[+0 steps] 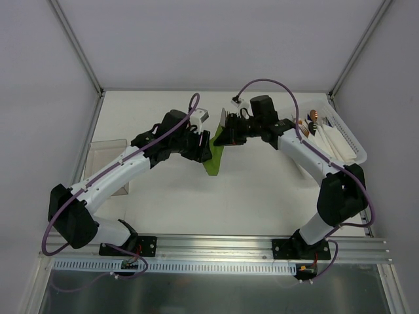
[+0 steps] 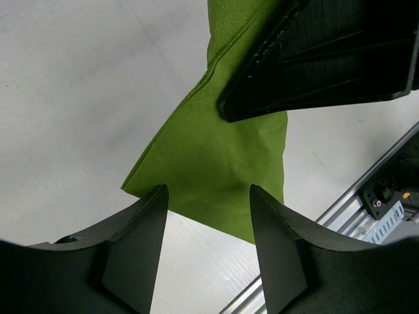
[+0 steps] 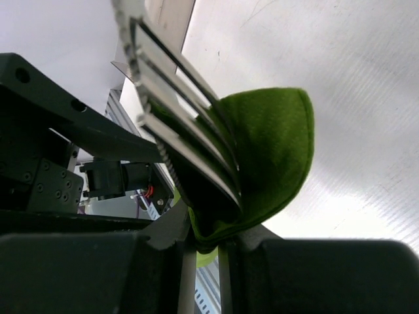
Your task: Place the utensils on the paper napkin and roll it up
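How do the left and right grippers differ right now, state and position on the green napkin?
The left gripper is open, jaws spread; the right gripper is shut on the paper napkin. The left straddles the napkin's loose lower end, no clamp seen; the right pinches the fold wrapped round the utensils, which stick out past it. Shared: both are black two-finger grippers meeting at the same napkin above the table.

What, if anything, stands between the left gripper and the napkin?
Nothing visible. The open left gripper sits at the free end of the paper napkin; the right gripper clamps it higher up, around the utensils.
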Robot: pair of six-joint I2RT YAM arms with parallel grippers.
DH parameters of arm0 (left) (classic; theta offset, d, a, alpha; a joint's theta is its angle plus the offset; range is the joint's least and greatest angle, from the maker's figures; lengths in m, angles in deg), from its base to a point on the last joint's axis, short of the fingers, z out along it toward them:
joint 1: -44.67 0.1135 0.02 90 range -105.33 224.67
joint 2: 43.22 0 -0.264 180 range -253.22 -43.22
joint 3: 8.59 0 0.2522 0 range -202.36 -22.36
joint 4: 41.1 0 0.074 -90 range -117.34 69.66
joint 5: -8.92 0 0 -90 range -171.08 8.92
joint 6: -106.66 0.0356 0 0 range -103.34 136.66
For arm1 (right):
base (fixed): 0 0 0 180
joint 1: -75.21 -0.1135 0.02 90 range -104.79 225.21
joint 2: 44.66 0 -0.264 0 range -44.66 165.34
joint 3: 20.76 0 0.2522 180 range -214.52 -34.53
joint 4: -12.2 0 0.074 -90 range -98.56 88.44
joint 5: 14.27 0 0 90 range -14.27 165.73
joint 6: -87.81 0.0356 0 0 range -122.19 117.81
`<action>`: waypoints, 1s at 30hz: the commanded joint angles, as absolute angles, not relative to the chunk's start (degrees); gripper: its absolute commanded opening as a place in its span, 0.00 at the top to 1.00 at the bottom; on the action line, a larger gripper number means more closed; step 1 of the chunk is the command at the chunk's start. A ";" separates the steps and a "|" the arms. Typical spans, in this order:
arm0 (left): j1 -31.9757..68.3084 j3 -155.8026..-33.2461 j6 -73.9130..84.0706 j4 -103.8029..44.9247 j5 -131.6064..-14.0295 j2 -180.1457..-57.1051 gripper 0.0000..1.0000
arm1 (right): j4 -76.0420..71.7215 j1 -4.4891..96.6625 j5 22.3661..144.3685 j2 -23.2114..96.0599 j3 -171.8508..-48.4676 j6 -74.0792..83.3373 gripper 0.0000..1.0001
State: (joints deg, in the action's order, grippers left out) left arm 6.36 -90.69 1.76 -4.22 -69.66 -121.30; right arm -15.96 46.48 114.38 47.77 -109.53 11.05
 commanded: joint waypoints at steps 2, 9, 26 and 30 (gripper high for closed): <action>5.82 -92.05 2.07 -4.66 -70.71 -121.09 0.47 | -11.86 46.12 119.31 43.94 -112.57 14.86 1.00; 5.82 -91.88 1.37 -5.80 -67.99 -121.00 0.48 | -4.47 46.21 125.29 43.59 -110.38 19.96 1.00; 12.32 -84.15 -8.56 -17.58 -51.82 -117.31 0.46 | 15.47 47.44 132.50 43.94 -105.54 31.12 1.00; 13.46 -83.09 -10.32 -20.29 -49.44 -116.43 0.46 | 19.96 47.44 133.47 44.11 -104.49 34.11 1.00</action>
